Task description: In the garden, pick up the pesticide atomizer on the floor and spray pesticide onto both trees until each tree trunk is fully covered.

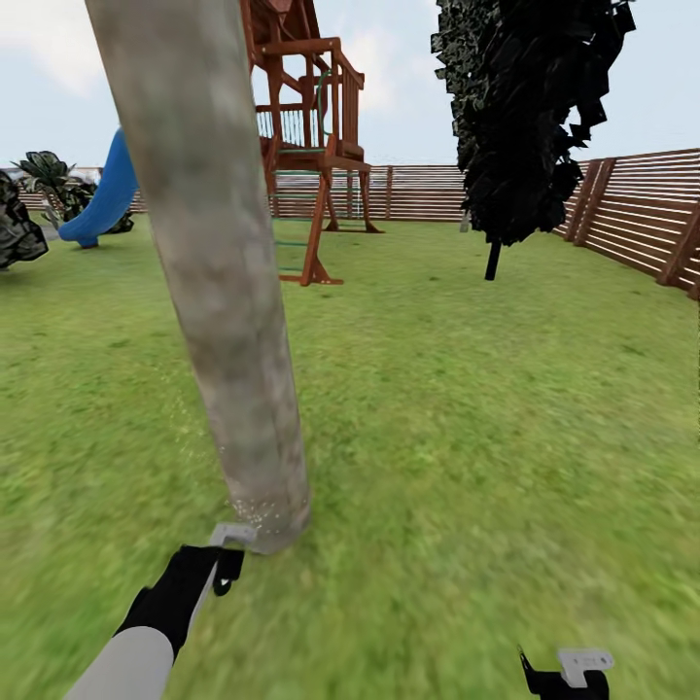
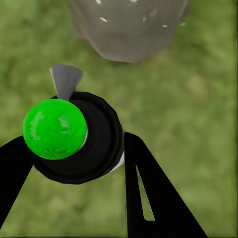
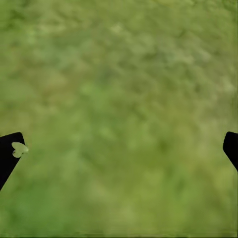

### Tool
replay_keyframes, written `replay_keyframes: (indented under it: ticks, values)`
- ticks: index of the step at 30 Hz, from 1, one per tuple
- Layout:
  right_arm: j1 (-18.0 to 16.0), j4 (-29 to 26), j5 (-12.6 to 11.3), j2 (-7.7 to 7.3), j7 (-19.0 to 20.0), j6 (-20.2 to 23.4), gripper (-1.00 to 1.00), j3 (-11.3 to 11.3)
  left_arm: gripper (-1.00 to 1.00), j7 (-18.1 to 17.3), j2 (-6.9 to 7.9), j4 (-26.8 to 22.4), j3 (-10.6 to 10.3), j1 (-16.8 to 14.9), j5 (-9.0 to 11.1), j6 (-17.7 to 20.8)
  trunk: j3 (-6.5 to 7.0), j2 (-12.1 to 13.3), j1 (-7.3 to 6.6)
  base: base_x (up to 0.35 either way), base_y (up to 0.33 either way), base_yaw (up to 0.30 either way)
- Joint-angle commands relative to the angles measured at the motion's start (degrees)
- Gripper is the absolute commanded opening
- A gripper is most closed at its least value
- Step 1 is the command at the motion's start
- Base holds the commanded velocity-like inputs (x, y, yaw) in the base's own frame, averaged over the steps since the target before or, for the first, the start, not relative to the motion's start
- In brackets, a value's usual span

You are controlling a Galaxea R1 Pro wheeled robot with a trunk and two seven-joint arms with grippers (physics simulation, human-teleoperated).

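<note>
The pesticide atomizer (image 2: pixel 74 136), a round black bottle with a bright green ball cap and a small grey nozzle, is held in the left gripper (image 2: pixel 74 163). The two black fingers (image 2: pixel 148 193) are seen pressed against its sides, one on each side, so the gripper is closed around it. In the head view the left gripper's grey metal plate (image 1: pixel 231 534) is seen just beside the foot of the thick grey-beige tree trunk (image 1: pixel 224 292).

From the bottle, the trunk lies at about 1 o'clock in the head view, very near. The nozzle is pointed toward the trunk base (image 2: pixel 126 29). The trunk is long and straight and goes up toward 11 o'clock, leaning a little. A dusting of tiny white specks (image 1: pixel 261 507) is seen low on the bark, and a few white dots are seen on it in the left wrist view too. Higher up, the bark looks bare, so more spraying is likely needed up along the trunk.

The left arm is the nearer one. The right gripper (image 1: pixel 569 676) is found at about 5 o'clock, well apart from the trunk. Its black fingers (image 3: pixel 10 153) are spread wide over the blurry green grass lawn (image 1: pixel 467 437), and nothing is held.

Farther off, a brown wooden play tower (image 1: pixel 316 146) is seen at 12 o'clock, and a dark narrow tree (image 1: pixel 525 117) at 1 o'clock.
</note>
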Motion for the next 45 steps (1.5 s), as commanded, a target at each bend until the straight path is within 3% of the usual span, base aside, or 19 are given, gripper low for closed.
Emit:
replay_keyframes:
  ticks: [1,5,6,8,11,13,18,25,31,34,36,37,40,45]
  values:
    - [0.00,0.53,0.00,0.02,0.06,0.00,1.00,0.01,-1.00,-0.09,0.05,0.00,-0.27,0.00,0.19,-0.27,0.00,0.00,0.00,-0.311,0.000,0.000]
    - [0.00,2.21,0.00,0.32,0.10,0.00,1.00,0.01,-1.00,-0.68,0.12,-0.83,-0.48,0.00,0.27,-0.41,0.00,0.00,0.00,-0.067,0.000,0.000]
    - [0.00,2.28,0.00,0.51,0.09,0.00,1.00,0.01,-1.00,-2.60,0.14,-3.02,-0.59,0.00,0.27,-0.34,0.00,0.00,0.00,-0.006,0.000,0.000]
    - [0.00,2.32,0.00,0.62,0.09,0.00,1.00,0.01,-1.00,-10.73,0.52,-8.30,-0.47,0.25,0.07,-0.05,0.00,0.00,0.00,-0.002,0.000,0.046]
    - [0.00,2.32,0.00,0.63,0.09,0.00,1.00,0.01,-1.00,-15.09,0.51,-12.63,-0.62,1.07,-0.08,-0.12,0.00,0.00,0.00,0.000,0.000,0.197]
    - [0.00,2.32,0.00,0.64,0.09,0.00,1.00,0.01,-1.00,-15.64,0.30,-13.71,-0.70,1.44,-0.12,-0.35,0.00,0.00,0.00,0.000,0.000,0.248]
    - [0.00,2.32,0.00,0.64,0.09,0.00,1.00,0.01,-1.00,-15.64,2.08,-13.89,-0.43,1.66,-0.32,-0.14,0.00,0.00,0.00,-0.050,0.000,0.046]
    - [0.00,2.32,0.00,0.64,0.07,0.00,1.00,0.01,-1.00,-15.63,1.91,-13.91,-0.69,1.59,-0.45,0.13,0.00,0.00,0.00,-0.190,-0.147,0.026]
    - [0.00,2.32,0.00,0.64,0.00,0.00,1.00,0.01,-1.00,-15.63,1.87,-14.20,-0.55,1.53,-0.51,0.18,0.00,0.00,0.00,0.183,-0.165,0.267]
    - [0.00,2.32,0.00,0.64,0.03,0.00,1.00,0.01,-1.00,-15.66,1.88,-19.79,-0.66,1.56,-0.54,1.59,0.00,0.00,0.00,0.015,-0.011,0.073]
    - [0.00,2.32,0.00,0.64,0.03,0.00,1.00,0.01,-1.00,-15.90,1.72,-27.56,-0.84,1.50,-0.38,8.66,0.00,0.00,0.00,0.001,-0.001,0.006]
    - [0.00,2.32,0.00,0.64,0.01,0.00,1.00,0.01,-1.00,-15.96,1.68,-29.83,-2.63,1.49,-0.35,10.01,0.00,0.00,0.00,0.000,0.000,0.000]
    - [0.00,2.32,0.00,0.64,0.00,0.00,1.00,0.01,-1.00,-16.01,1.94,-30.59,-7.53,1.51,-0.29,13.04,0.00,0.00,0.00,0.000,0.000,0.013]
    - [0.00,2.31,0.00,0.64,0.01,0.00,1.00,0.01,-1.00,-16.13,2.31,-30.68,-8.46,1.57,-0.44,14.21,0.00,0.00,0.00,0.000,0.000,0.256]
